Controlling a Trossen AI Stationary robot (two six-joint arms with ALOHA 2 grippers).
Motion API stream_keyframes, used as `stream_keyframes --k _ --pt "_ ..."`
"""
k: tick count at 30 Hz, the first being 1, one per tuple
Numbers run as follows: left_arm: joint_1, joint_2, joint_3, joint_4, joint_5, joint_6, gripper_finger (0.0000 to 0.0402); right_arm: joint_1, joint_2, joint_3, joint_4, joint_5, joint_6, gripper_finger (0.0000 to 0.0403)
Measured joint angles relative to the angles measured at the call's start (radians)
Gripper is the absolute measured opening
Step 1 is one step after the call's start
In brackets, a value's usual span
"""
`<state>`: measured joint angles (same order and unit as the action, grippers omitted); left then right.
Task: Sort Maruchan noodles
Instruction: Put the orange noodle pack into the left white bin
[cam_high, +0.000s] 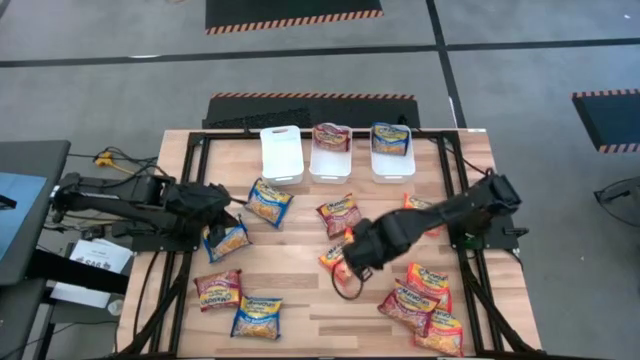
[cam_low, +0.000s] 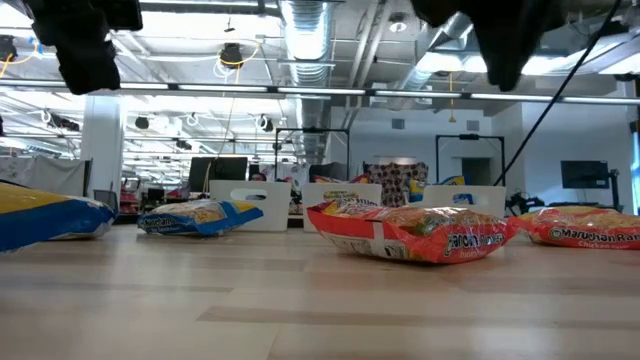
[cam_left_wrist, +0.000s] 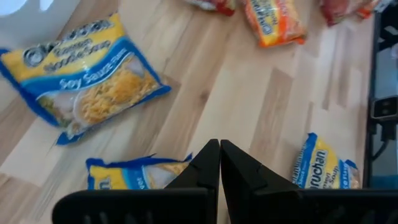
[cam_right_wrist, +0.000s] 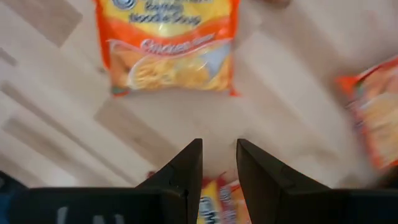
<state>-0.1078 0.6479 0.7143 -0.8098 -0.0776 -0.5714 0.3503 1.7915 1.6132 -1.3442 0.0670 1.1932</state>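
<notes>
Maruchan noodle packets lie flat and scattered on the wooden table (cam_high: 300, 270): blue ones (cam_high: 268, 202) (cam_high: 226, 240) (cam_high: 257, 316), maroon ones (cam_high: 339, 214) (cam_high: 217, 290), and orange ones (cam_high: 428, 282) (cam_high: 440, 332). My left gripper (cam_high: 218, 203) (cam_left_wrist: 219, 155) hangs shut above the table's left part, between two blue packets (cam_left_wrist: 87, 81) (cam_left_wrist: 134, 174). My right gripper (cam_high: 352, 265) (cam_right_wrist: 219, 148) points down, open, above the table's middle. Nothing is between its fingers. An orange packet (cam_high: 334, 256) (cam_right_wrist: 217, 199) lies partly beneath it, another (cam_right_wrist: 169, 46) just beyond.
Three white bins stand in a row at the far edge: the left one (cam_high: 281, 152) shows nothing inside, the middle one (cam_high: 331, 165) holds a maroon packet, the right one (cam_high: 391, 165) a blue packet. Bare wood lies at the table's near middle (cam_high: 320, 320).
</notes>
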Motion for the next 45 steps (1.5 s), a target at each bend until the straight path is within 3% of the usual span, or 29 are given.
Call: stream_keyframes --k 9,14,18,23,29,37,45 --pt "-0.004 0.001 0.000 0.019 -0.015 0.010 0.0000 0.126 0.000 -0.031 0.088 0.003 0.239 0.0123" --pt "-0.004 0.001 0.000 0.020 -0.015 0.003 0.0000 0.133 -0.060 -0.031 -0.080 0.045 0.265 0.0123" --pt "-0.004 0.002 0.000 0.017 -0.015 -0.013 0.0000 0.096 -0.160 -0.031 -0.199 0.149 0.248 0.0123" --pt "-0.004 0.002 0.000 0.015 -0.021 0.008 0.0000 -0.007 -0.331 -0.057 -0.213 0.294 0.109 0.0123" --pt "-0.004 0.002 0.000 0.015 -0.047 -0.002 0.0000 -0.203 -0.542 -0.262 -0.173 0.316 -0.108 0.0123" --pt "-0.004 0.002 0.000 0.015 -0.047 -0.016 0.0000 -0.357 -0.744 -0.544 0.048 0.251 -0.307 0.0123" --pt "-0.004 0.002 0.000 0.015 -0.068 -0.024 0.0000 -0.475 -0.762 -0.654 0.124 0.183 -0.508 0.0124"
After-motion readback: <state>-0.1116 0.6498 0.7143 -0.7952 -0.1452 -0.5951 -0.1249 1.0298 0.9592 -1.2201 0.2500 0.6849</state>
